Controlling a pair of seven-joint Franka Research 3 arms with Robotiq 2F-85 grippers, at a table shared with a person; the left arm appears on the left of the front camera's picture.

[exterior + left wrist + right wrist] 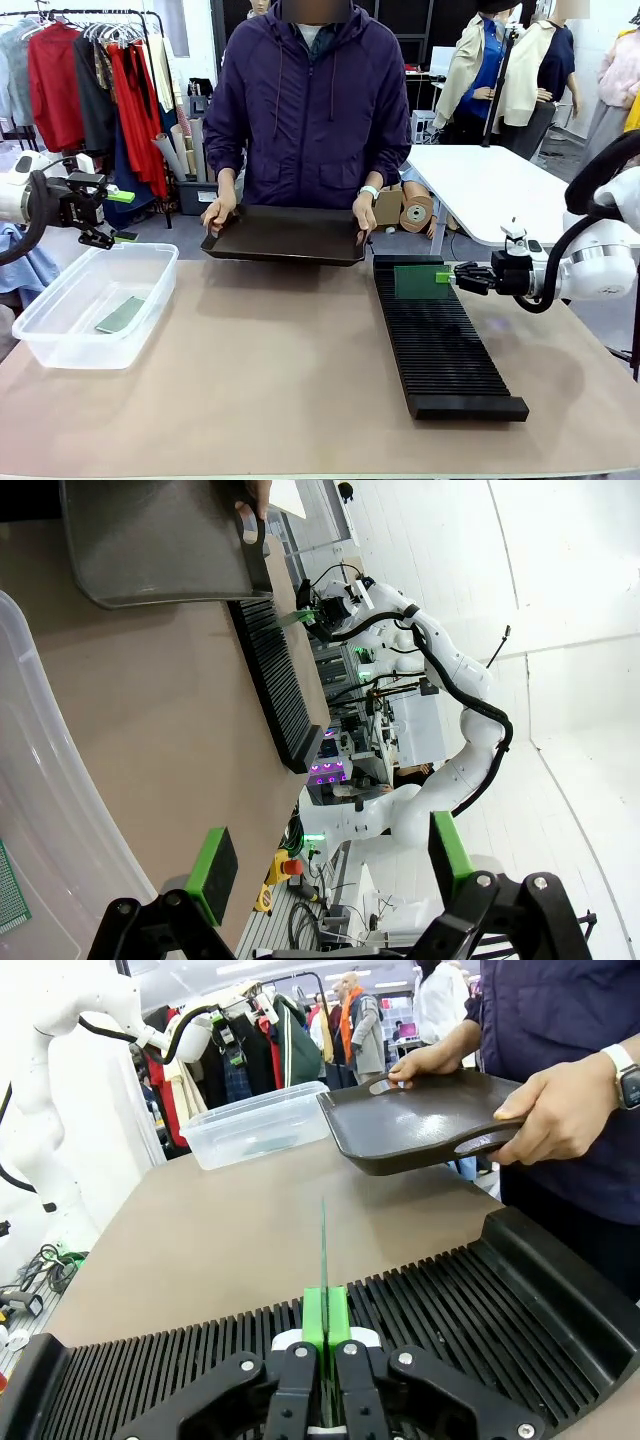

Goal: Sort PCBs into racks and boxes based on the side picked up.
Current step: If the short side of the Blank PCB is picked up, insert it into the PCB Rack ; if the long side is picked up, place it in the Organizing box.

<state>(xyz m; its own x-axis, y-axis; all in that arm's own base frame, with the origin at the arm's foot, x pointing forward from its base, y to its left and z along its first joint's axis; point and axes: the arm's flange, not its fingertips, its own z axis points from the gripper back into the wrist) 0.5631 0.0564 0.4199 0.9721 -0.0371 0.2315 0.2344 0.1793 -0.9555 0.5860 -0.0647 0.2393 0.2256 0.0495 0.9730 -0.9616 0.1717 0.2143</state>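
My right gripper point(447, 277) is shut on a green PCB point(421, 282) that stands upright over the far end of the long black slotted rack point(440, 340). In the right wrist view the PCB point(323, 1250) shows edge-on between the shut green pads of the right gripper point(325, 1322), just above the rack's slots point(460, 1310). My left gripper point(122, 216) hangs open and holds nothing, above the far left corner of the clear tub point(60, 345). One PCB point(120, 315) lies flat in the tub. The left gripper point(330, 865) shows wide-apart pads beside the tub wall point(45, 770).
A person at the far side holds a flat black rimmed tray point(285, 235) in both hands, tilted over the table edge between tub and rack. The tray point(420, 1120) is held up just left of the rack's far end. Brown tabletop lies open between tub and rack.
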